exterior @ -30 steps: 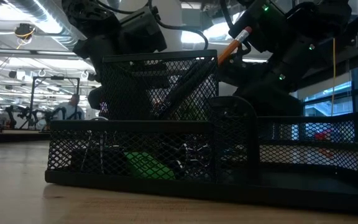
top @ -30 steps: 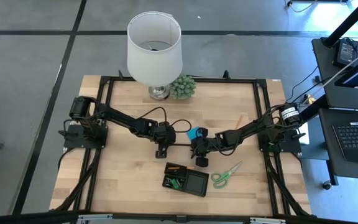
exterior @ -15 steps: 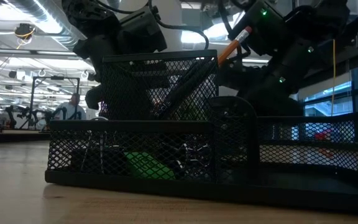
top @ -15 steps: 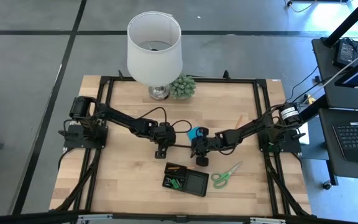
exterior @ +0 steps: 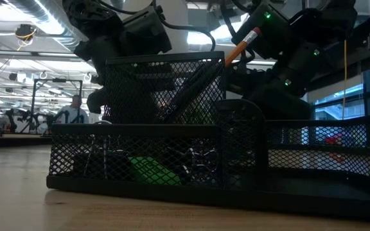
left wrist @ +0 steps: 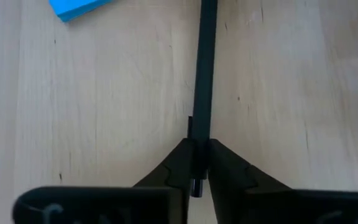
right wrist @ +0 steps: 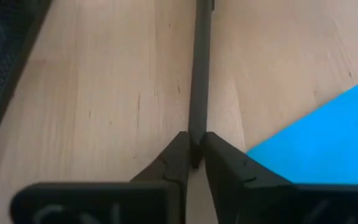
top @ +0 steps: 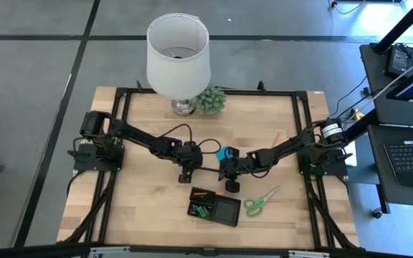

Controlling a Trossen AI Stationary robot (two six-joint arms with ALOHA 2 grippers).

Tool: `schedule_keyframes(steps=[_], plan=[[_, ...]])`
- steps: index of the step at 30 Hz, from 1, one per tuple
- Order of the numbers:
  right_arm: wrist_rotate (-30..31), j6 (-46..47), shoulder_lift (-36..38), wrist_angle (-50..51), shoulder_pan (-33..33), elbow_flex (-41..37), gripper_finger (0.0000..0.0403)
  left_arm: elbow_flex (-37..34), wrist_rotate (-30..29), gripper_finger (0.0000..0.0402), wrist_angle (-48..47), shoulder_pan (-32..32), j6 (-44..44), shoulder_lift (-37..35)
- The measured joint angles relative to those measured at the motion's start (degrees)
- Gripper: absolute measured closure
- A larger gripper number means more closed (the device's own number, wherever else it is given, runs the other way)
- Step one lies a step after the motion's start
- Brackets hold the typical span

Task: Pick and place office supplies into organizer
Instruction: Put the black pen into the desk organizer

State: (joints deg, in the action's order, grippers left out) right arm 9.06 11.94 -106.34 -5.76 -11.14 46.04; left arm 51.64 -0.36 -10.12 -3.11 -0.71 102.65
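While the organizer (top: 215, 208) sits at the near edge of the table with pencils and a green piece already inside, both grippers work just behind it at mid-table. Green-handled scissors (top: 261, 201) lie on the wood just right of the organizer, untouched. Beyond the tray, the left gripper (left wrist: 196, 171) is closed tight on one end of a black pen (left wrist: 204, 68), and the right gripper (right wrist: 193, 152) is pinched on what looks like the other end of that same pen, so the pen spans between them. The blue sticky-note pad (top: 226, 153) lies flat on the table right beside the right gripper, slightly farther back. An orange pencil (top: 275, 137) rests well apart toward the right rear. At the far edge stand a white lamp (top: 178, 61) and a small plant (top: 211, 99). My read: this is a handover or shared lift of the pen. Next, one gripper must release so the other can carry the pen over the tray and drop it in.
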Motion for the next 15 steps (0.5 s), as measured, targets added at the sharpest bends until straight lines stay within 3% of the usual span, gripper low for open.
schedule_keyframes(steps=[6,15], plan=[[-0.8,0.1,0.0,0.1,0.0,0.0,0.0380,-0.1,0.0,0.0307,1.5,-0.1,-0.2,0.2],[-0.9,2.8,0.0,-0.5,0.0,-0.2,0.0381,-0.1,0.6,0.0243,2.1,-0.1,-2.1,0.2]])
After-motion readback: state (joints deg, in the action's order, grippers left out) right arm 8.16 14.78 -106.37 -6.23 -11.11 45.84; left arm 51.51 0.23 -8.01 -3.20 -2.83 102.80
